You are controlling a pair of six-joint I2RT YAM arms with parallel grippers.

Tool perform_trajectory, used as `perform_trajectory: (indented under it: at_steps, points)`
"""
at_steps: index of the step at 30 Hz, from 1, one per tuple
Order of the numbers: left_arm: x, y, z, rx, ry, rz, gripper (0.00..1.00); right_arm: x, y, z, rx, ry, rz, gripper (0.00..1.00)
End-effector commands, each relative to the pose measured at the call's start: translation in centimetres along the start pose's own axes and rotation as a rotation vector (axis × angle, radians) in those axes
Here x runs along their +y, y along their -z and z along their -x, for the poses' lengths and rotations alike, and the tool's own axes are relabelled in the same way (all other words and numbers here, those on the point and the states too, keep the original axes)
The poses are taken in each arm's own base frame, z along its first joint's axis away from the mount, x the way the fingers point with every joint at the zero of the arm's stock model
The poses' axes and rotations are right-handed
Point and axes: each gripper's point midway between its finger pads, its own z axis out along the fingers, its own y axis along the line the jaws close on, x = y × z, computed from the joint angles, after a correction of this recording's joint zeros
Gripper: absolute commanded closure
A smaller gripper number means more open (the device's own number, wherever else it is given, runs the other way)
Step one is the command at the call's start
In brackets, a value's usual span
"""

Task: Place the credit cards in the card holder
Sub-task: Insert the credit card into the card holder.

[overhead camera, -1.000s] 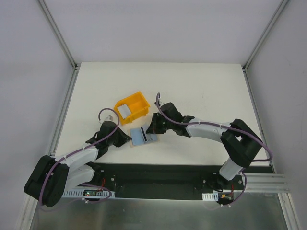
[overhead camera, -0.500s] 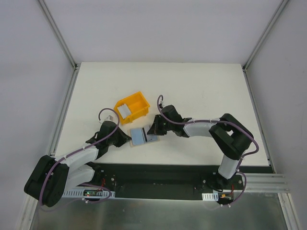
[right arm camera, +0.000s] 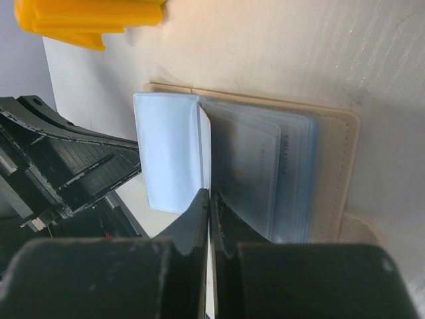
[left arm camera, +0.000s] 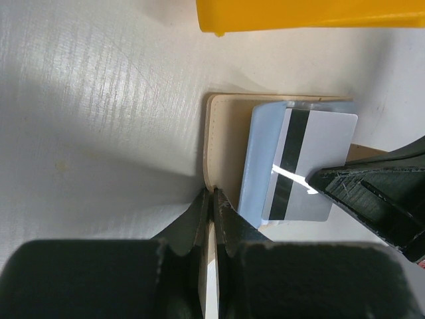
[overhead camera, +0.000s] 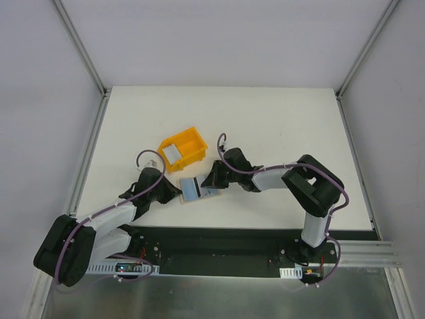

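The beige card holder (left arm camera: 226,139) lies open on the table, its clear sleeves (right arm camera: 279,173) fanned out. My left gripper (left arm camera: 212,193) is shut on its near beige edge. A silvery credit card (left arm camera: 312,166) with a black stripe sits over the pale blue sleeve (right arm camera: 169,153). My right gripper (right arm camera: 209,196) is shut on this card's edge, and its black finger (left arm camera: 372,196) shows at the card's corner. From above, the two grippers face each other across the holder, left gripper (overhead camera: 175,193) and right gripper (overhead camera: 211,181). Another credit card (overhead camera: 171,153) leans inside the yellow bin.
The yellow plastic bin (overhead camera: 189,141) stands just behind the card holder, close to both wrists. Its wall fills the top of the left wrist view as a yellow bin (left arm camera: 312,13). Metal frame rails (overhead camera: 86,166) run along the table's sides.
The right arm's elbow has folded inward and its gripper has come down with the card, over the open holder. The left arm has stayed put.
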Motion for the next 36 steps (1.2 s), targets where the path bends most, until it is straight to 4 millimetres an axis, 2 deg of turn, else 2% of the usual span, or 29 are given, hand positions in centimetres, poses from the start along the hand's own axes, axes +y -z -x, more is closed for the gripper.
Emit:
perform_trajectory:
  at_steps: [1, 16, 26, 36]
  points:
    - [1.5, 0.0, -0.7, 0.039, -0.011, 0.062, 1.00, -2.1, -0.3, -1.1, 0.013, -0.006, -0.052, 0.99]
    - [1.7, -0.1, -0.8, 0.045, -0.011, 0.068, 1.00, -2.2, -1.0, -1.8, 0.046, -0.035, -0.049, 0.99]
    - [1.7, -0.1, -0.8, 0.044, -0.009, 0.070, 1.00, -1.0, -0.8, -2.0, 0.047, -0.044, -0.027, 0.99]
    - [1.7, -0.1, -0.8, 0.042, -0.008, 0.064, 1.00, -3.4, 0.6, -1.0, -0.029, -0.043, -0.129, 0.99]
